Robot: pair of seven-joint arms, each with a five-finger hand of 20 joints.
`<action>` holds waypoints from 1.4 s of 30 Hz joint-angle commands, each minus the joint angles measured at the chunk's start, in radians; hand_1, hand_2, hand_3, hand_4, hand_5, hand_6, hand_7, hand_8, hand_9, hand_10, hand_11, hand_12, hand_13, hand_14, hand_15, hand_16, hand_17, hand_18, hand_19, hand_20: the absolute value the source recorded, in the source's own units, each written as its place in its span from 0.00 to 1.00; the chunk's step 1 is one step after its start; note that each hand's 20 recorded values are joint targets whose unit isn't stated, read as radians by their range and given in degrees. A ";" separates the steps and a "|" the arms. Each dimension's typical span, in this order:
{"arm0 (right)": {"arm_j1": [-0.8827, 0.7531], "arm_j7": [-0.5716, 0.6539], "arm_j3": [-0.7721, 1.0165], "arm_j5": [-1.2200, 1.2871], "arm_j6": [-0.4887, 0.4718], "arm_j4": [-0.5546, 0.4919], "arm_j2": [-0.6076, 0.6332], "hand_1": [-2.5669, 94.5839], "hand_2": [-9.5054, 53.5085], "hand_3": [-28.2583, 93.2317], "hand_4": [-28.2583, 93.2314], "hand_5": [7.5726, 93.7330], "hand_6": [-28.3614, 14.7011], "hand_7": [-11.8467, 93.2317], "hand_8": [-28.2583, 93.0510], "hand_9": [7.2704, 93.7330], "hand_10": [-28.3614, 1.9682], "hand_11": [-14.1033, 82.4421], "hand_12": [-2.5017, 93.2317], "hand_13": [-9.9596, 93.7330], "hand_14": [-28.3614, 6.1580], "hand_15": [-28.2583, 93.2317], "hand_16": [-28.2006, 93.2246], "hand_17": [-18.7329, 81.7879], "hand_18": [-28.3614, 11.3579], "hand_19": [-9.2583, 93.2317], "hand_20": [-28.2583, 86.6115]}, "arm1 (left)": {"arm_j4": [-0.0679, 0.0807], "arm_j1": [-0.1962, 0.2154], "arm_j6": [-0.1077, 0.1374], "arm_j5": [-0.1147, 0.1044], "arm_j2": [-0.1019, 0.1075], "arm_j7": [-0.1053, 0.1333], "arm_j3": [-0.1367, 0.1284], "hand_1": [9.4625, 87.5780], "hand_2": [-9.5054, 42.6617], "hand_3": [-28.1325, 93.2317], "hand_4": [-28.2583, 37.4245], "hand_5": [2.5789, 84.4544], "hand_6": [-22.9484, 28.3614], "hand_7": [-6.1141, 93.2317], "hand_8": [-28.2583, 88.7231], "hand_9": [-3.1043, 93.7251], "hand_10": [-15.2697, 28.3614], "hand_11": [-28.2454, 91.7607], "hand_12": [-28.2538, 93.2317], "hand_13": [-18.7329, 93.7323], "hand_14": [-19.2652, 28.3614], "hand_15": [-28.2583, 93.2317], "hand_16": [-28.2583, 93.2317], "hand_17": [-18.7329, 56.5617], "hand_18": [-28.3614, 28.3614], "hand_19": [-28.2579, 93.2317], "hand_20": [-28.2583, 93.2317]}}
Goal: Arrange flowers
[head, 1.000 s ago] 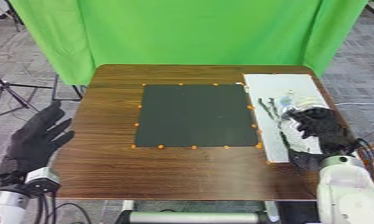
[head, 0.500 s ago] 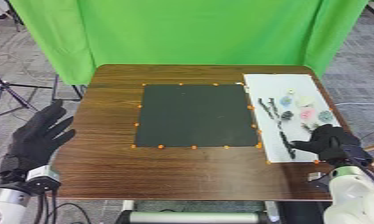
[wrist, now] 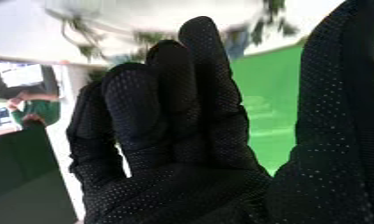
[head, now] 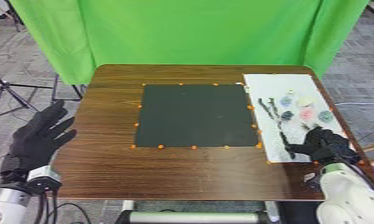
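Fingers on your right hand (head: 330, 145) look loose and partly curled, thumb well apart, nothing pinched. The hand's down at the near right part of the desk (head: 192, 175), over the near end of the white sheet (head: 270, 146). Flowers are all on that sheet by the desk's right edge: pink flower (head: 306, 114) about midway, teal flower (head: 326, 116) just beside it, nearer the edge.

What would worry me: the thumb side is right by the long dark stem (head: 284, 136), and I can't tell if they touch. Sweep sideways and you could drag it, or roll it off the sheet. Close with the thumb too high and you'd get air; too low and you'd rub the sheet. The small dark sprig (head: 306, 127) is close enough to get snagged too. Left hand (head: 39, 135) is open past the desk's left edge, so no clash risk imo.
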 commanded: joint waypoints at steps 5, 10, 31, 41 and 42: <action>0.013 0.003 -0.051 -0.045 -0.044 0.055 -0.014 0.40 0.00 0.65 0.00 0.61 0.68 0.50 0.09 0.61 0.49 0.69 0.40 0.62 0.48 0.86 0.46 0.36 0.19 0.81 0.67 | -0.006 0.014 0.002 -0.007 0.000 0.008 0.000 0.12 0.16 0.80 0.00 0.23 0.47 0.27 0.15 0.20 0.56 0.33 0.39 0.29 0.64 0.36 0.29 0.10 0.82 0.55 0.31; 0.033 0.014 -0.103 -0.085 -0.075 0.092 -0.025 0.41 0.00 0.74 0.00 0.63 0.70 0.57 0.08 0.62 0.52 0.75 0.44 0.64 0.49 0.88 0.46 0.37 0.20 0.81 0.66 | -0.009 0.015 0.003 -0.004 -0.007 0.001 -0.004 0.12 0.16 0.80 0.00 0.22 0.47 0.27 0.15 0.20 0.56 0.33 0.39 0.29 0.64 0.36 0.29 0.10 0.82 0.55 0.31; 0.040 0.005 -0.113 -0.023 0.044 0.084 -0.032 0.48 0.00 0.93 0.01 0.69 0.67 0.70 0.40 0.76 0.60 0.86 0.63 0.74 0.48 0.98 0.56 0.44 0.17 0.87 0.67 | -0.014 0.017 0.011 -0.004 0.005 -0.001 -0.037 0.12 0.16 0.80 0.00 0.23 0.47 0.27 0.15 0.21 0.56 0.33 0.39 0.29 0.64 0.36 0.29 0.10 0.82 0.55 0.31; 0.190 -0.009 -0.139 0.044 0.140 0.018 0.031 0.46 0.00 0.95 0.02 0.69 0.66 0.71 0.42 0.77 0.60 0.87 0.63 0.74 0.49 0.98 0.56 0.44 0.16 0.88 0.68 | -0.027 0.068 0.025 -0.006 0.030 0.005 -0.104 0.12 0.16 0.80 0.00 0.23 0.47 0.27 0.15 0.20 0.56 0.33 0.39 0.29 0.64 0.36 0.29 0.10 0.82 0.55 0.31; 0.216 -0.021 -0.160 0.045 0.139 0.022 0.039 0.46 0.00 0.95 0.02 0.69 0.66 0.71 0.42 0.77 0.60 0.87 0.63 0.74 0.49 0.98 0.56 0.44 0.16 0.88 0.68 | -0.031 0.080 0.026 -0.008 0.033 0.001 -0.115 0.12 0.16 0.80 0.00 0.23 0.47 0.27 0.15 0.20 0.56 0.33 0.39 0.29 0.64 0.36 0.29 0.10 0.82 0.55 0.31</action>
